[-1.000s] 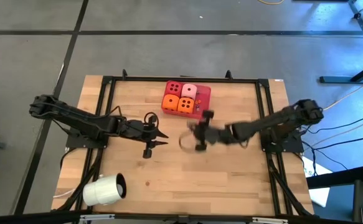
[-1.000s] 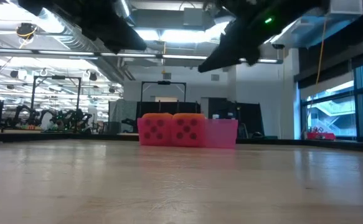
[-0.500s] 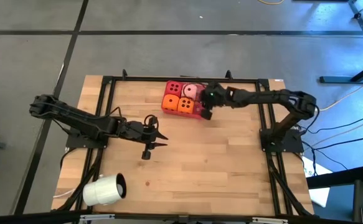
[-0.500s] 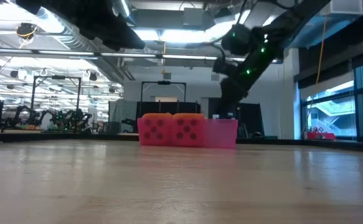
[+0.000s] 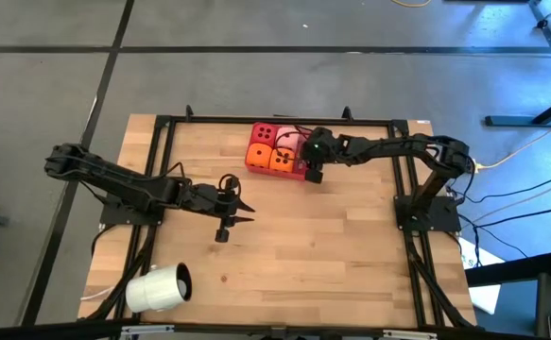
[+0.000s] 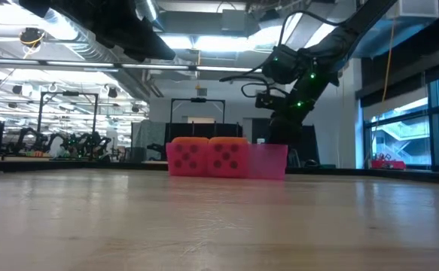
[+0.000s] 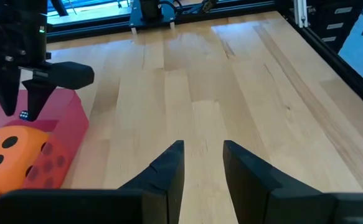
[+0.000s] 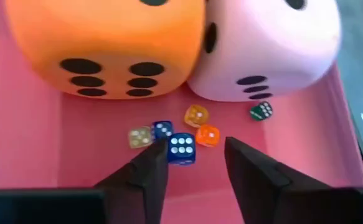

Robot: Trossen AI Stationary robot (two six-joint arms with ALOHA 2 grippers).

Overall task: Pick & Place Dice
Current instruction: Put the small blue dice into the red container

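**Right gripper over tray, jaws parted, nothing held**

Right gripper (image 8: 190, 163) hangs over the open end of the red tray (image 8: 32, 149), fingers (image 8: 149, 171) parted with a clear gap and a small blue die between them. At the fingertips the small blue die (image 8: 182, 148) is in the air above the tray floor. Below it sits a loose cluster of a second blue die (image 8: 162, 129), a yellowish one (image 8: 139, 137), two small orange ones (image 8: 197, 115) (image 8: 207, 135) and a green one (image 8: 261, 111), the last off to the side by the tray wall.

Behind the cluster, the big orange die (image 8: 103, 46) and the pale pink die (image 8: 271, 46) sit pressed together. In the high view the four big dice fill the rest of the tray (image 5: 301, 172): red die (image 5: 265, 133), pink die (image 5: 287, 140) and two orange ones (image 5: 259, 156) (image 5: 280, 160).

Left gripper (image 7: 202, 163) waits over bare wood at the table's (image 5: 351, 255) left-centre, well apart from the tray. Its fingers stand slightly apart and hold nothing. White cup (image 5: 159, 287) lies on its side near the front-left corner.
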